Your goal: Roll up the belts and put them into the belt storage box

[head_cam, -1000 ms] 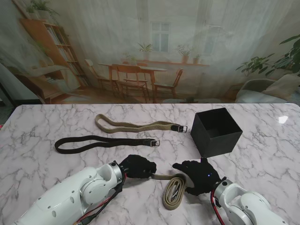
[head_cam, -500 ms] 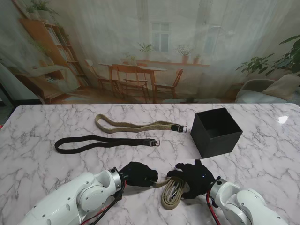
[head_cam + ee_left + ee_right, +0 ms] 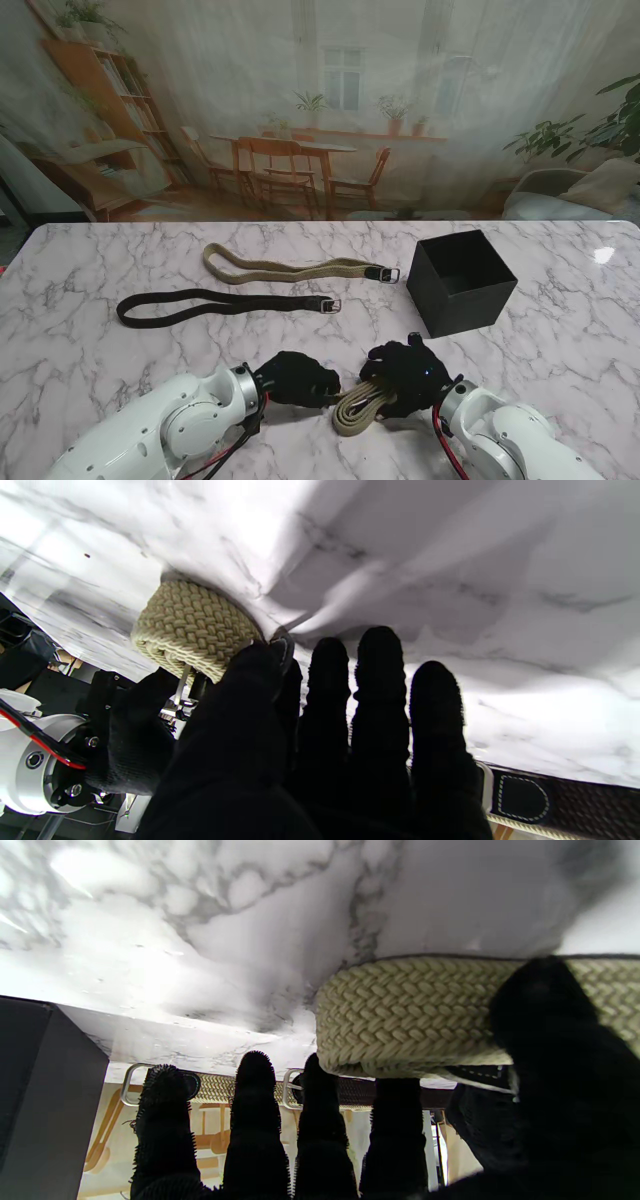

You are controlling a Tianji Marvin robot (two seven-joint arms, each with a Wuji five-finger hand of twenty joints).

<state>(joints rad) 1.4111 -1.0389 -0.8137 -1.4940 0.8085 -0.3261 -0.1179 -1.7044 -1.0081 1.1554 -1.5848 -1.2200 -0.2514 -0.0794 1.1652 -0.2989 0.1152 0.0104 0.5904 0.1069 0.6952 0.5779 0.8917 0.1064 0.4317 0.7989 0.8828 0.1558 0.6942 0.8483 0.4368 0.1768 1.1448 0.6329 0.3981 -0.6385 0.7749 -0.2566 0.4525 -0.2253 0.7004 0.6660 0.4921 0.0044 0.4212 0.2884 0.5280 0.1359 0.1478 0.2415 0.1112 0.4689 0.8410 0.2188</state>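
Observation:
A tan woven belt (image 3: pixel 357 408) lies rolled up in a coil on the marble close to me, between my two black-gloved hands. My left hand (image 3: pixel 296 378) is at one end of it, thumb and forefinger not closed on the belt (image 3: pixel 192 622). My right hand (image 3: pixel 404 371) grips the other side: the thumb (image 3: pixel 547 1005) presses the belt's outer face (image 3: pixel 410 1015) and the fingers reach past it. The black storage box (image 3: pixel 462 282) stands open-topped, farther from me on the right. A second tan belt (image 3: pixel 290 266) and a black belt (image 3: pixel 215 303) lie flat, farther away on the left.
Both spare belts have their metal buckles (image 3: pixel 331 305) pointing towards the box. The box wall (image 3: pixel 40 1090) stands well beyond my right hand's fingers. Bare marble (image 3: pixel 560 350) lies to the right of the box.
Both hands have drawn closer together and slightly nearer to me. The rolled woven belt has bunched shorter and shifted left between them.

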